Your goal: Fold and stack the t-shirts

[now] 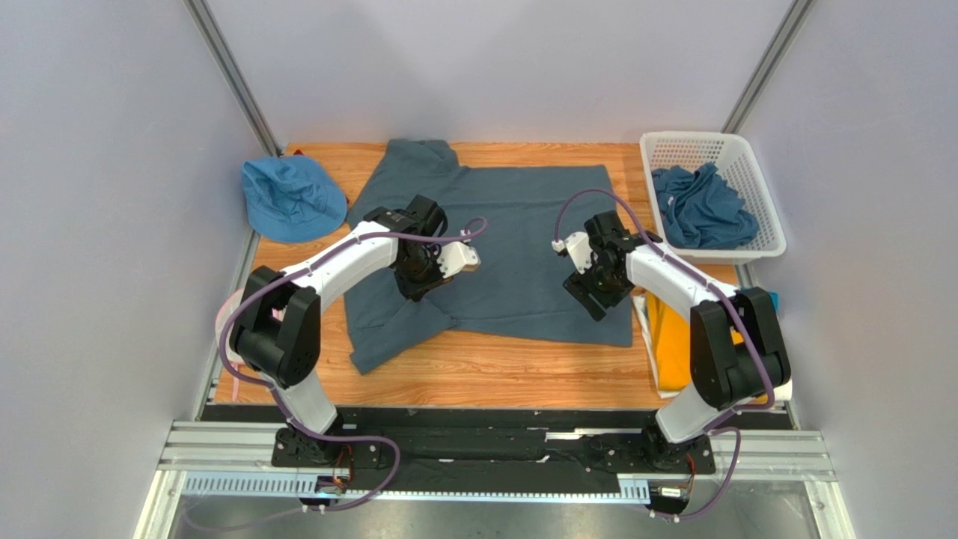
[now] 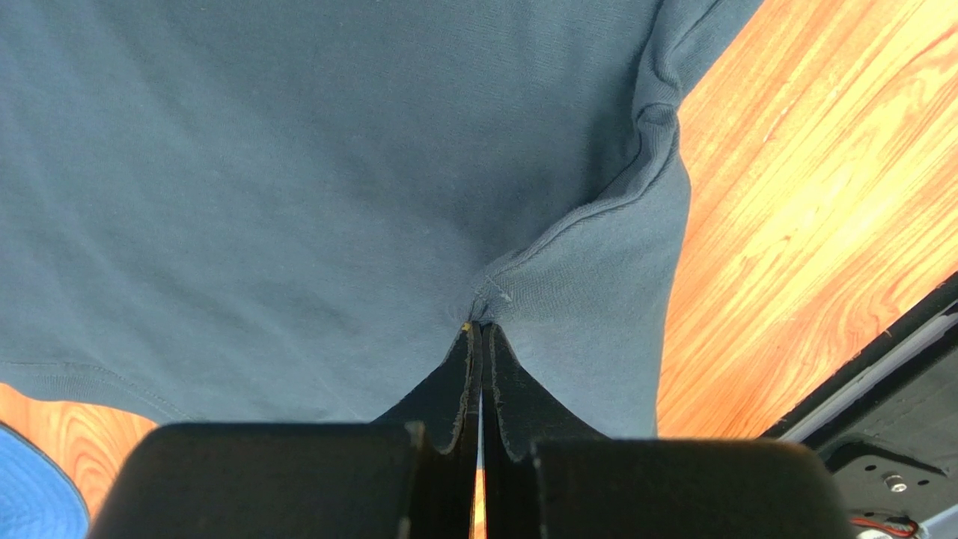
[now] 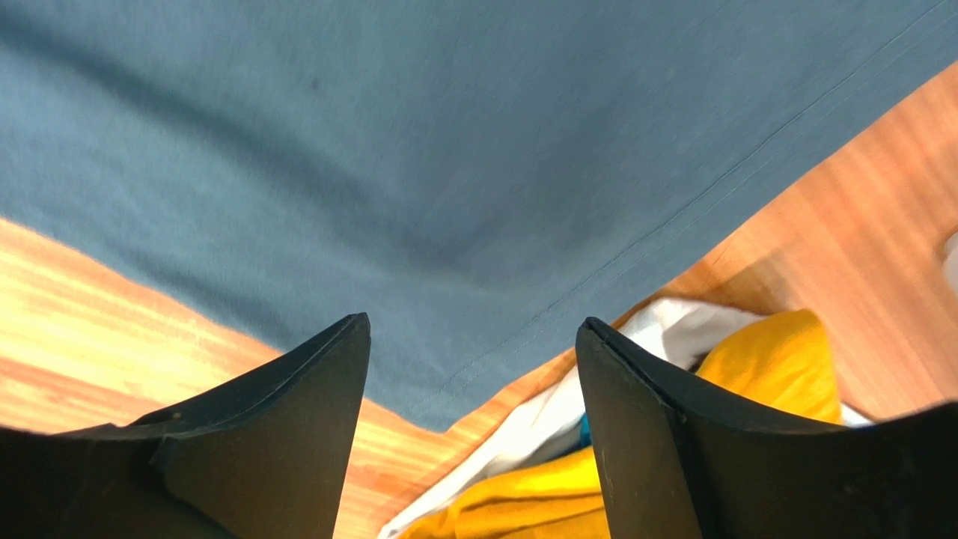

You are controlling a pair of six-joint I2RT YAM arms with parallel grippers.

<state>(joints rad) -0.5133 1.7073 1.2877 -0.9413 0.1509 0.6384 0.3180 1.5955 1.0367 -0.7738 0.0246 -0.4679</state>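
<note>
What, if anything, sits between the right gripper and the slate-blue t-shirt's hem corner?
Nothing visible does. The right gripper is open over the slate-blue t-shirt at its near right corner, with bare cloth ahead of its fingertips. The yellow t-shirt and white cloth lie beside that corner, not on top of it.

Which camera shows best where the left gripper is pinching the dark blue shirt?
The left wrist view: the left gripper is shut on the dark blue shirt at its underarm seam. In the top view the arm covers the pinch. The right wrist view shows only the shirt's hem.
</note>
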